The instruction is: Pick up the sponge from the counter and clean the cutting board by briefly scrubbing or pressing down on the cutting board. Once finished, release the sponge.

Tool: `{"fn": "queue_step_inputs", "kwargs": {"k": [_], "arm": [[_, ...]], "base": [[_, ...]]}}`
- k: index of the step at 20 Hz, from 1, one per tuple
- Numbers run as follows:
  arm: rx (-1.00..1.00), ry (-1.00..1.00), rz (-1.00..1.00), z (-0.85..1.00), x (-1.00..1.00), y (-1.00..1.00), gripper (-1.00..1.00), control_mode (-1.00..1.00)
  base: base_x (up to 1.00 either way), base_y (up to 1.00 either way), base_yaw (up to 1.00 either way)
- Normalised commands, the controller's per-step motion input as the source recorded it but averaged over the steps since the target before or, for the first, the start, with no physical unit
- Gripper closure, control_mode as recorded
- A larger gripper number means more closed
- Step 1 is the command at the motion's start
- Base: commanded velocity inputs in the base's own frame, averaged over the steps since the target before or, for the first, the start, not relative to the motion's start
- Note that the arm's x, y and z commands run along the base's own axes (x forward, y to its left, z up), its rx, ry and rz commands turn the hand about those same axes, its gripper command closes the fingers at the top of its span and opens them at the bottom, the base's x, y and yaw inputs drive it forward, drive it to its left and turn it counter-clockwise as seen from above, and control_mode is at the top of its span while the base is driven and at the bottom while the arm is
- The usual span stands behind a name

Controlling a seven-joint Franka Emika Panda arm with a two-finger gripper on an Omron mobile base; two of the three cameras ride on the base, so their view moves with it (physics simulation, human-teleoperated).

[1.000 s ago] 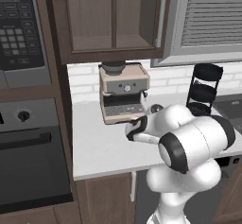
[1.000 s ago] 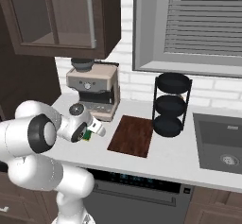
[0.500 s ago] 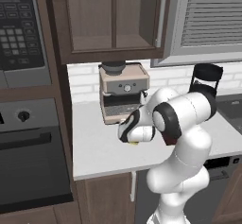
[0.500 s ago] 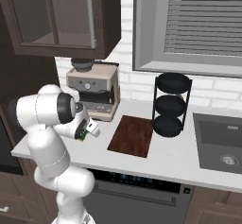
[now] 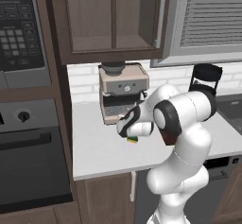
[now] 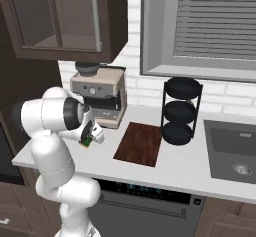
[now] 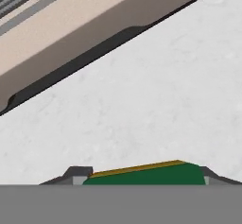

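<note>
Hand view shows the sponge (image 7: 144,175) sitting between the two finger tips, green face up, so the hand (image 7: 142,178) looks closed on it and holding it above the pale tabletop (image 7: 156,90), near the coffee machine (image 7: 71,34). In the right base view the sponge (image 6: 86,141) hangs off the tabletop, near its front left part, left of the board (image 6: 140,143). Carrying seems the step in hand; next it must travel right over the board, then press down.
</note>
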Motion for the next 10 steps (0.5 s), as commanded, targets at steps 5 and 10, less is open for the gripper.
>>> {"fn": "queue_step_inputs", "kwargs": {"k": [5, 10], "arm": [[0.01, 0.00, 0.00, -0.37, -0.04, 0.10, -1.00, -1.00], [0.00, 0.00, 0.00, -0.02, -0.21, 0.11, -1.00, -1.00]], "base": [[0.00, 0.00, 0.00], [0.00, 0.00, 0.00]]}}
